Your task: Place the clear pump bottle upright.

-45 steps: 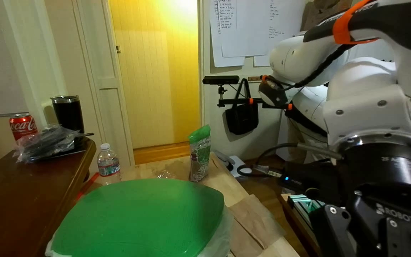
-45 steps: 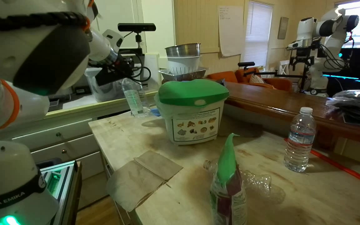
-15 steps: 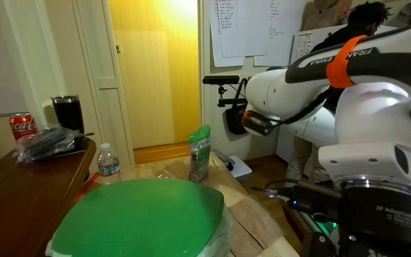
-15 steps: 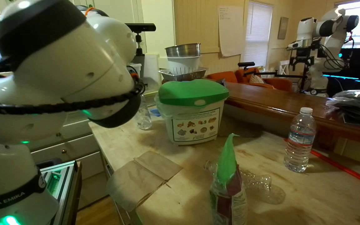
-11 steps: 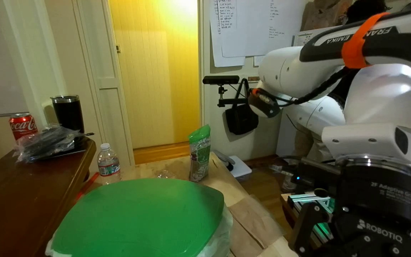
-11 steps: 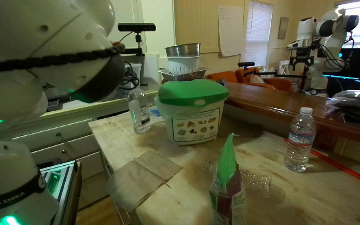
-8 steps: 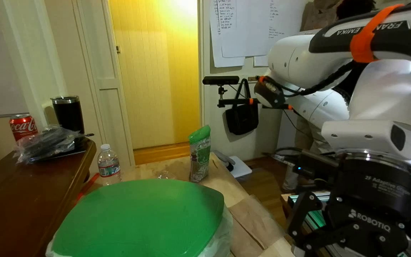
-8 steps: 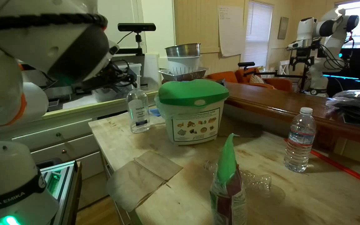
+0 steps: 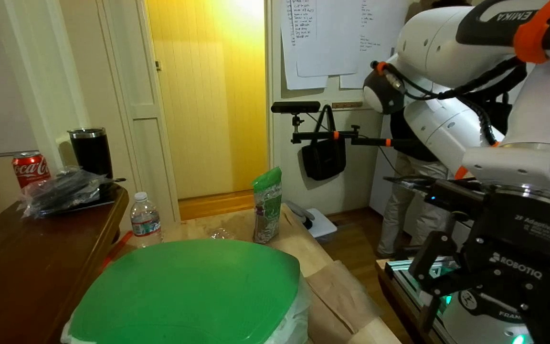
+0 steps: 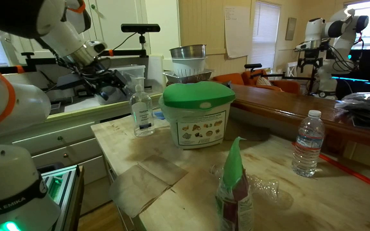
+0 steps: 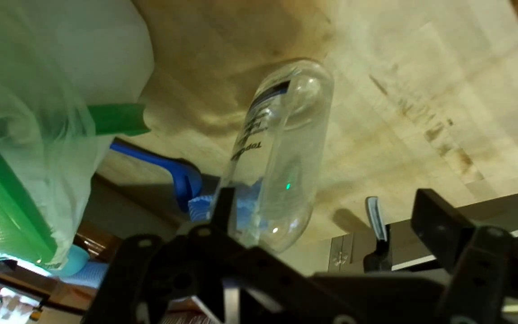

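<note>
Standing upright on the wooden tabletop [image 10: 185, 195], the clear hand-sanitizer pump bottle [image 10: 142, 117] is near the green-lidded bin [image 10: 200, 123]; the Robotiq gripper [image 11: 324, 204] is near the bottle's top, its jaws spread wide; a brown paper bag [image 10: 146, 184] lies partly over the tabletop's edge; a capped water bottle [image 10: 308, 144] stands well apart from the sanitizer, a red strip [image 10: 348, 170] just beside it.

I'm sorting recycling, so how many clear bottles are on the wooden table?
3 in an exterior view: the pump bottle beside the green-lidded bin, the water bottle, upright near the red strip, and a lying bottle partly behind the upright green-topped bag. More may be hidden.
</note>
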